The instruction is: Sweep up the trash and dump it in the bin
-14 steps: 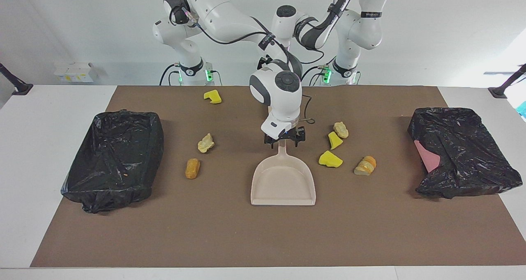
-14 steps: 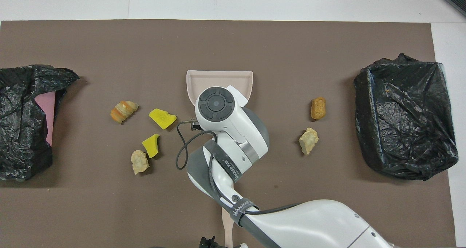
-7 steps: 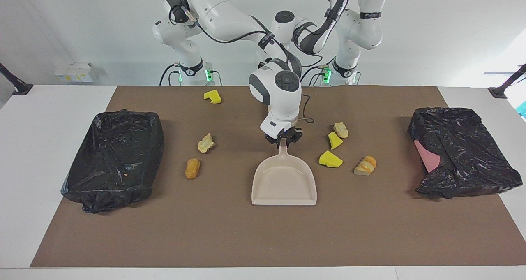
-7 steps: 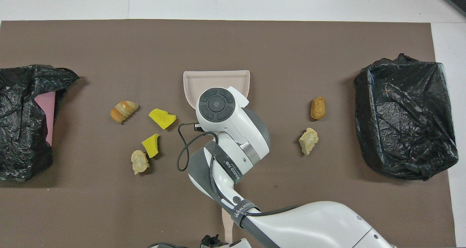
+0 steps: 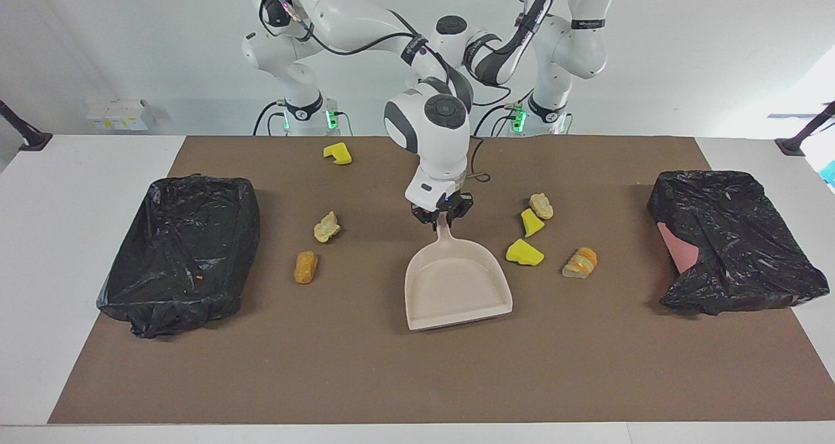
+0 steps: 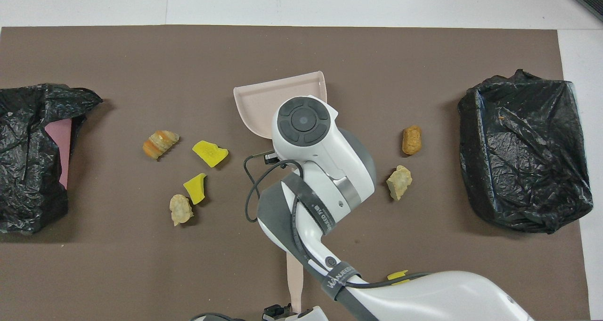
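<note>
So the right gripper [image 5: 441,217] is pinched tight on the handle of the beige dustpan [image 5: 456,281]. The pan is held skewed above the brown mat [image 5: 417,379], with its open mouth pointing away from the robots.

The trash is all loose on the mat, on either side of that gripper, and none of it is in the pan:
- **Left arm's side:** we've got a tan lump [image 5: 541,205], two yellow sponge chunks [image 5: 531,222] [image 5: 524,252] and a striped bread piece [image 5: 580,262]. The lower sponge chunk is just beside the pan's edge.
- **Right arm's side:** another tan lump [image 5: 326,227], an orange-brown lump [image 5: 305,266] and a lone yellow chunk [image 5: 337,153].

Further out at each end there's a black-bagged bin [image 5: 179,248] [image 5: 730,242].

The left gripper [image 6: 278,310] only peeks in next to a beige stick [image 6: 293,283], and we can't tell whether it's open or closed.
</note>
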`<state>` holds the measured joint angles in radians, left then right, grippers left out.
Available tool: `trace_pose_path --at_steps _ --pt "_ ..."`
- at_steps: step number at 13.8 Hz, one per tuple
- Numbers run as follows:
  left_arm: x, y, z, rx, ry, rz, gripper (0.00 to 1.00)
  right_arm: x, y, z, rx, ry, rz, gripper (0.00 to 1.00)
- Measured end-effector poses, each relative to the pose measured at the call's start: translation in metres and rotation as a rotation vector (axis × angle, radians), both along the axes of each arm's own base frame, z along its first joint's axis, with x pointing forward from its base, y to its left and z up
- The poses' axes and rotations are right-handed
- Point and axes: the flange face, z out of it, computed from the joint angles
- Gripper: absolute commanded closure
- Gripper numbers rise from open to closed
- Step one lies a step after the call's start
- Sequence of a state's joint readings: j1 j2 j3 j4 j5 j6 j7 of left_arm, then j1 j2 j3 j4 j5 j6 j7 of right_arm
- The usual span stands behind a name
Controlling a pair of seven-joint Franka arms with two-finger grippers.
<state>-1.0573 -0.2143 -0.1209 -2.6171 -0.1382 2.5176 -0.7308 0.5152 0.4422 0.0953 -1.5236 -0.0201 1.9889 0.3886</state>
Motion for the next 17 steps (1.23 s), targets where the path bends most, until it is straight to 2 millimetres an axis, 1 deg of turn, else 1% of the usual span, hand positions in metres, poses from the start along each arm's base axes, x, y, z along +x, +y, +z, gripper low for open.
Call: trace_pose_path --at_steps 2,3,4,6,7,9,11,13,17 --pt "0.002 0.002 -0.001 0.011 0.007 0.014 1.0 0.011 -0.034 0.023 -0.012 0.007 0.103 1.0" --pt "0.006 0.003 0.0 0.015 0.011 0.026 1.0 0.015 -0.051 0.032 -0.019 0.015 0.162 1.0" --pt "0.012 0.005 0.001 0.024 0.017 0.04 1.0 0.018 -0.065 0.039 -0.024 0.023 0.227 1.0" --pt "0.026 0.008 0.008 0.043 0.024 0.063 1.0 0.021 -0.084 0.044 -0.032 0.044 0.371 1.0" --pt "0.034 0.009 0.015 0.056 0.026 0.074 1.0 0.023 -0.092 0.044 -0.034 0.056 0.454 1.0" --pt "0.055 0.013 0.036 0.077 0.024 0.102 1.0 0.026 -0.107 0.041 -0.034 0.081 0.612 1.0" --pt "0.082 0.024 0.058 0.089 0.012 0.147 1.0 0.027 -0.119 0.037 -0.045 0.113 0.761 1.0" --pt "0.106 0.042 0.07 0.09 -0.007 0.201 1.0 0.028 -0.128 0.034 -0.059 0.134 0.889 1.0" --pt "0.149 0.086 0.079 0.125 -0.018 0.314 1.0 0.03 -0.147 0.023 -0.066 0.163 1.069 1.0"
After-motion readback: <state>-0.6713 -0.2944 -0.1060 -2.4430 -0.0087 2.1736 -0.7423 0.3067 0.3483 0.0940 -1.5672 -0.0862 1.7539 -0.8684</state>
